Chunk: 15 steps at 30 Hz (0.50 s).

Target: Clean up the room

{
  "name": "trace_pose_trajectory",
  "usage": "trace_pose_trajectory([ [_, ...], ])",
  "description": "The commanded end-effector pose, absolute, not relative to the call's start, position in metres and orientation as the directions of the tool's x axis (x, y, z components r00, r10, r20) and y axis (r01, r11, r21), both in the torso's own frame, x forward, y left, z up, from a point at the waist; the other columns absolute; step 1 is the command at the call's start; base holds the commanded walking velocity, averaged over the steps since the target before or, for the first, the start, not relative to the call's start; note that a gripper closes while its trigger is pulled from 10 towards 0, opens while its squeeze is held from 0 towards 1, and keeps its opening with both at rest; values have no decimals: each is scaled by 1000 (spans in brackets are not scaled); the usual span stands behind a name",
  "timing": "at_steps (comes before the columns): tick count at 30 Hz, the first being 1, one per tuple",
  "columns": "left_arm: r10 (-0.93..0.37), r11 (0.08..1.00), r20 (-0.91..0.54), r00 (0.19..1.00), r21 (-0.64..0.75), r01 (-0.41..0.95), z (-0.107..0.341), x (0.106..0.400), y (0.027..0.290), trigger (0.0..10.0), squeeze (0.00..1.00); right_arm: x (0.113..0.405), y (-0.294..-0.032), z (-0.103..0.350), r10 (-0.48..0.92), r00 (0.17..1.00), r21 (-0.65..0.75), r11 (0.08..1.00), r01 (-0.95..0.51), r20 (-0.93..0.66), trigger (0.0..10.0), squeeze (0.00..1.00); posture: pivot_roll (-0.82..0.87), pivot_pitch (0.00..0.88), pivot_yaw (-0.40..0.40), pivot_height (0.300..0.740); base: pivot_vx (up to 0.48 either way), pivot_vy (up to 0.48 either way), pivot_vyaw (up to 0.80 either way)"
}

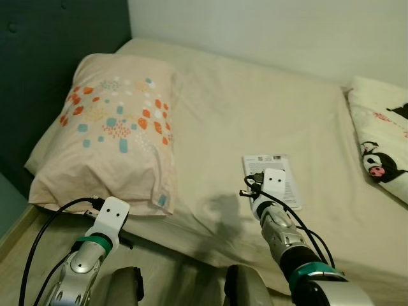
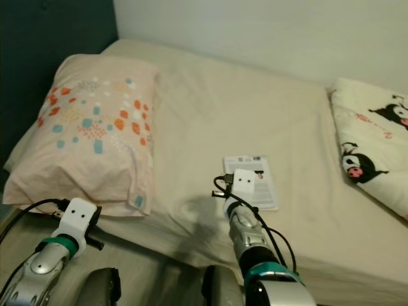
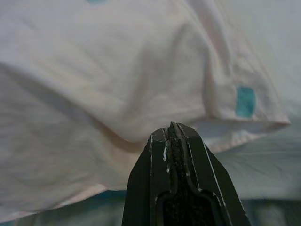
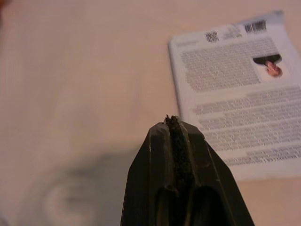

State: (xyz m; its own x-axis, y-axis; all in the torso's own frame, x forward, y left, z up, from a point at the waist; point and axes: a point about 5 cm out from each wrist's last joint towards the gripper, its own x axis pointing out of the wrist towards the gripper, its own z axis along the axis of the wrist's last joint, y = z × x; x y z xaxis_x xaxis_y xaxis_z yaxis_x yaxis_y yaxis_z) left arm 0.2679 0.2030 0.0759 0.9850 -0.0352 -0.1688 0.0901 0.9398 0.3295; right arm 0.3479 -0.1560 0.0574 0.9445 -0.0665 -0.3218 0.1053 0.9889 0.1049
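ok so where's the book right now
The book lies flat on the bed sheet, right of the pillow, just ahead of the right gripper.

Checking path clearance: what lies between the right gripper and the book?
Nothing but air separates the shut right gripper from the book, per the right wrist view.

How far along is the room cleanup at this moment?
Early, by the look of it. Done: the pillow sits at the head of the bed. In hand: nothing; the right pincer is shut and empty above the sheet beside the book, and the left pincer is shut near the pillow's edge. Left: the book lies on the bed, not yet picked up.
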Motion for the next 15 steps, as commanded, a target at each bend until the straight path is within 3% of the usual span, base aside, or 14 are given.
trace_pose_trajectory([
  [1, -24, 931, -110, 994, 361, 63, 88, 267, 209, 10000, 0, 343, -175, 51, -164, 918, 105, 971, 215, -362, 10000, 0, 238, 118, -84, 576, 0, 0, 0],
  [4, -18, 924, -57, 998, 379, 38, 104, 274, 216, 10000, 0, 347, -181, 57, -200, 912, 123, 958, 258, -357, 10000, 0, 260, 137, -68, 576, 0, 0, 0],
  [6, -3, 924, -13, 1000, 381, 8, 120, 278, 225, 10000, 0, 350, -185, 61, -222, 909, 140, 948, 286, -352, 10000, 1000, 276, 161, -52, 576, 0, 0, 0],
  [15, 62, 921, 11, 998, 384, -62, 147, 273, 253, 10000, 0, 347, -183, 55, -197, 908, 164, 948, 272, -371, 10000, 1000, 350, 186, -34, 576, 0, 0, 0],
])
